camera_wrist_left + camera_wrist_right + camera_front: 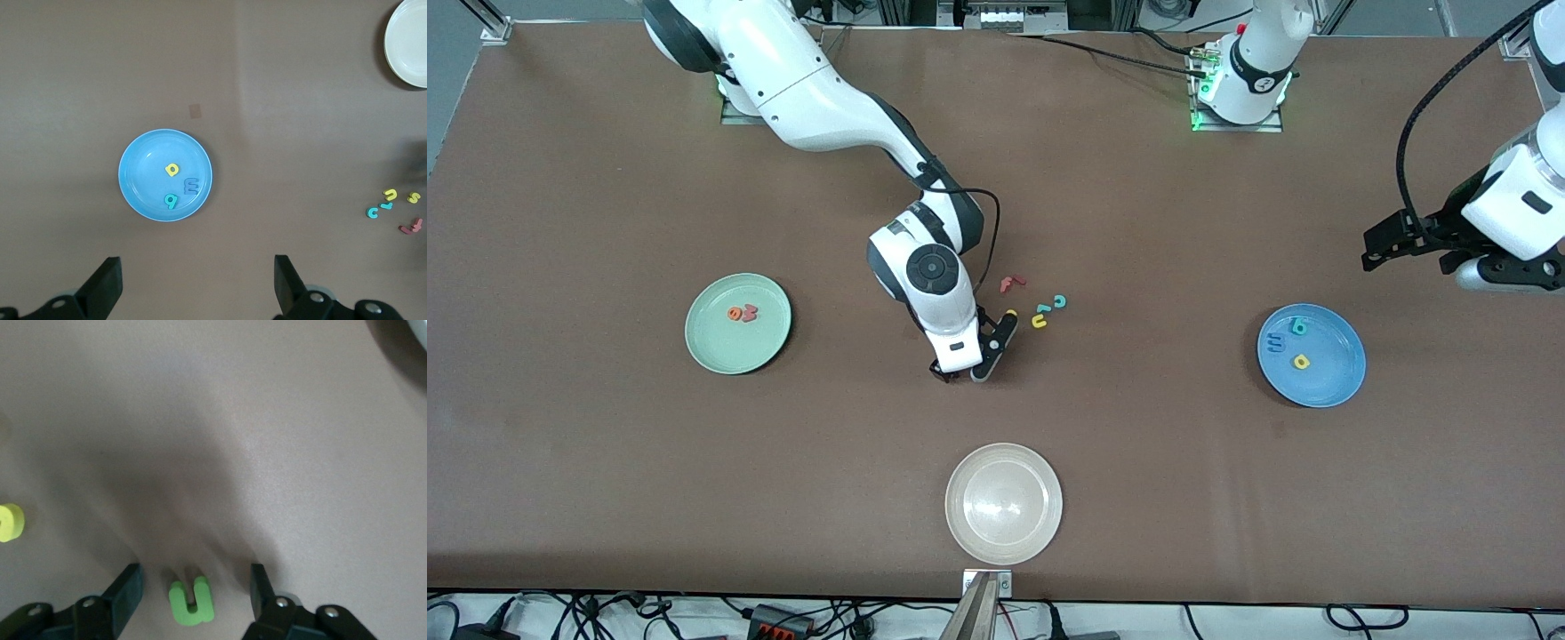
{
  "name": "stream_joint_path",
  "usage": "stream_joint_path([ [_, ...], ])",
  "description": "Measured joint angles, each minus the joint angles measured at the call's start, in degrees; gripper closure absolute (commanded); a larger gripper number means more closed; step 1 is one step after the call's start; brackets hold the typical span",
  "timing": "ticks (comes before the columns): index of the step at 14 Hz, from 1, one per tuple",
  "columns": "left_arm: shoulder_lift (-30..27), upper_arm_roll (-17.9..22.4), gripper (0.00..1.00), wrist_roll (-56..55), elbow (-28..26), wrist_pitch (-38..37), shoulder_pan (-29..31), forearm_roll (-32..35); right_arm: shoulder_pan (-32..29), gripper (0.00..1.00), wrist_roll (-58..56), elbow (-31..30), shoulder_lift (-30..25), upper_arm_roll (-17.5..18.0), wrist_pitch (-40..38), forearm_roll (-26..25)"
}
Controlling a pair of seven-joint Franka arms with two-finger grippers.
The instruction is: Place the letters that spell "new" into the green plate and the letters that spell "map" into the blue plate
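Right gripper (193, 590): mine, low over the table at the middle, fingers apart and straddling the green "n" (192, 601); nothing gripped yet.
Green "n": flat on the table between my fingers, touching neither as far as I can see; from the green plate (738, 323) it sits toward 3 o'clock in the front view, well apart.
Risk at the pinch: the letter is thin and light; if one finger meets it first, I judge it may skate sideways or tip up and slip out.
Risk nearby: the yellow "s" (1011, 314) lies just beside my fingers at about 1 o'clock; a skewed closing could nudge it.
Spare letters: red "f" (1011, 284), yellow "u" (1040, 321) and teal "c" (1060, 301), at 1 to 2 o'clock; not wanted.
Green plate: holds the orange "e" (735, 313) and red-pink "w" (749, 312).
Blue plate (1312, 356): holds the blue "m" (1276, 342), teal "a" (1298, 327) and yellow "p" (1302, 361).
Left gripper (193, 283): fingers wide, empty, waiting over the table beside the blue plate.
Cream-white plate (1004, 503): at 6 o'clock, unused.
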Motion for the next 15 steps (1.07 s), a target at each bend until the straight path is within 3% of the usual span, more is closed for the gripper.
stream_joint_path([
  [10, -1.2, 0.4, 0.00, 1.4, -2.1, 2.2, 0.0, 0.0, -0.2, 0.28, -2.3, 0.7, 0.0, -0.1, -2.9, -1.2],
  [11, -1.2, 0.4, 0.00, 1.7, -2.1, 2.2, 0.0, 0.0, -0.2, 0.32, -2.7, 0.7, 0.0, -0.1, -3.0, -1.2],
  [14, -1.2, 0.5, 0.00, 5.7, -2.1, 2.2, 0.3, 0.0, -0.3, 0.71, -4.6, 0.7, 0.0, -0.1, -3.3, -1.2],
  [15, -1.3, 0.5, 0.00, 6.5, -2.2, 2.2, 0.6, 0.0, -0.3, 0.80, -4.8, 0.8, -0.1, -0.1, -3.5, -1.3],
])
